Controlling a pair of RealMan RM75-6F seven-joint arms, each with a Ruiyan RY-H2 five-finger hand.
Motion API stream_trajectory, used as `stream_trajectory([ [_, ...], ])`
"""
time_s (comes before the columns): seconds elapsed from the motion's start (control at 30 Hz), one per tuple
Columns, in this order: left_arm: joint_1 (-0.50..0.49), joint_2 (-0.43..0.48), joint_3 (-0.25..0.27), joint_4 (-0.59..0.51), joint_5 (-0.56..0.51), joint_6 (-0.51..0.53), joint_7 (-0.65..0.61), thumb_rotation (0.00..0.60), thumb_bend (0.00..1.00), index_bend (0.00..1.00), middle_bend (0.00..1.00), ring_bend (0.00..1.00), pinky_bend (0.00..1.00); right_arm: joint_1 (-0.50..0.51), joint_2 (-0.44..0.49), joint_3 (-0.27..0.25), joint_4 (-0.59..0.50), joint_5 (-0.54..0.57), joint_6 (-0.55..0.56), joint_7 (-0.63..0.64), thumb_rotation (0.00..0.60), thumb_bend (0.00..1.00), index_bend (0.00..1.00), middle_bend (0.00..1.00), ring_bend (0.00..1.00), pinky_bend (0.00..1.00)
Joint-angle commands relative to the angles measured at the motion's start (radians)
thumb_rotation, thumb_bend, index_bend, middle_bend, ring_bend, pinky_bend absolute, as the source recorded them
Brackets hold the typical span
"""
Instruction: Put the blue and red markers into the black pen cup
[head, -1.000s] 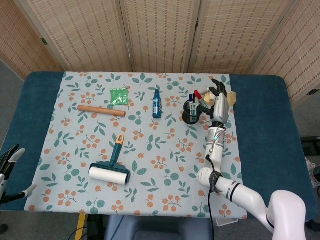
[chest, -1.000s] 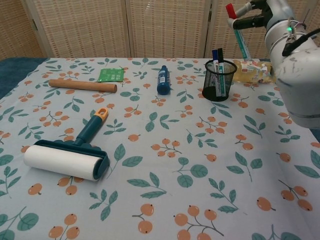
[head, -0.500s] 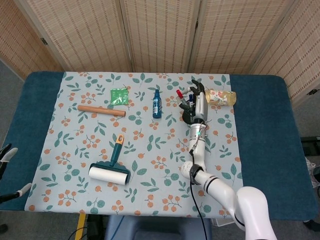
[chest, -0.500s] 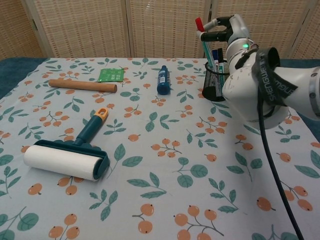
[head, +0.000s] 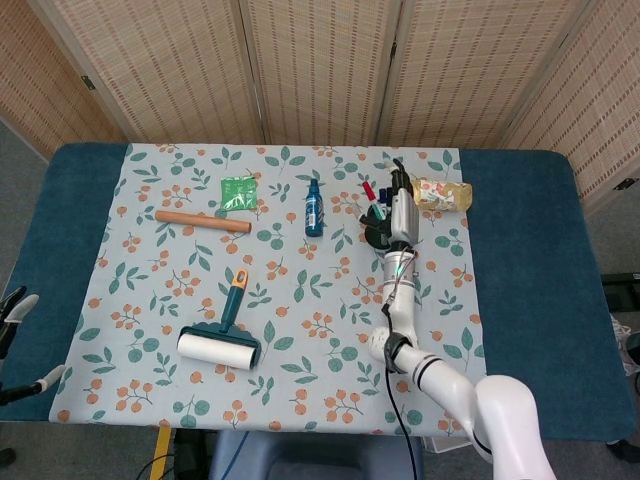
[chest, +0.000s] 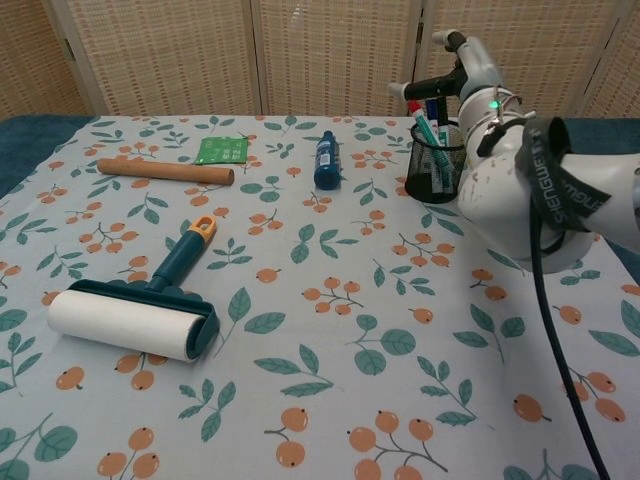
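Your right hand (chest: 462, 72), fingers spread and holding nothing, sits above the cup (chest: 436, 162) with the markers inside, so lift straight up without snagging the red marker (chest: 422, 124).

My right robot hand (chest: 462, 72) is raised on its outstretched arm, fingers spread; my left robot hand (head: 12, 305) shows only partly.

Right robot hand (chest: 462, 70) grip on red marker (chest: 419, 118) is released. Pen cup (chest: 436, 160) is partly covered by the arm. Left robot hand (head: 14, 312) is cut by the frame edge.
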Motion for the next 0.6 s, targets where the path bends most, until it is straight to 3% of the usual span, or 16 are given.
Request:
stream_trajectory([
  [0.03, -0.001, -0.001, -0.001, 0.000, -0.002, -0.002, 0.003, 0.600, 0.21, 0.02, 0.00, 0.01, 0.27, -0.086, 0.081, -0.034, -0.165, -0.037, 0.086, -0.052, 0.600, 0.18, 0.00, 0.00, 0.00, 0.00],
  [0.13, -0.004, -0.006, 0.000, -0.001, 0.001, -0.008, 0.016, 0.600, 0.21, 0.02, 0.00, 0.01, 0.27, -0.180, 0.182, -0.079, -0.375, -0.089, 0.173, -0.115, 0.600, 0.16, 0.00, 0.00, 0.00, 0.00],
  [0.37, -0.013, -0.024, 0.002, -0.020, 0.001, -0.034, 0.086, 0.600, 0.21, 0.02, 0.00, 0.01, 0.27, -0.464, 0.591, -0.260, -1.068, -0.246, 0.331, -0.378, 0.600, 0.16, 0.00, 0.00, 0.00, 0.00],
  [0.47, -0.016, -0.032, 0.001, -0.032, -0.006, -0.044, 0.124, 0.600, 0.21, 0.02, 0.00, 0.01, 0.27, -0.574, 0.751, -0.362, -1.245, -0.338, 0.364, -0.416, 0.600, 0.16, 0.00, 0.00, 0.00, 0.00],
  [0.6, -0.014, -0.035, -0.003, -0.051, -0.010, -0.042, 0.157, 0.600, 0.21, 0.02, 0.00, 0.01, 0.27, -0.683, 0.903, -0.497, -1.306, -0.435, 0.384, -0.458, 0.600, 0.16, 0.00, 0.00, 0.00, 0.00],
])
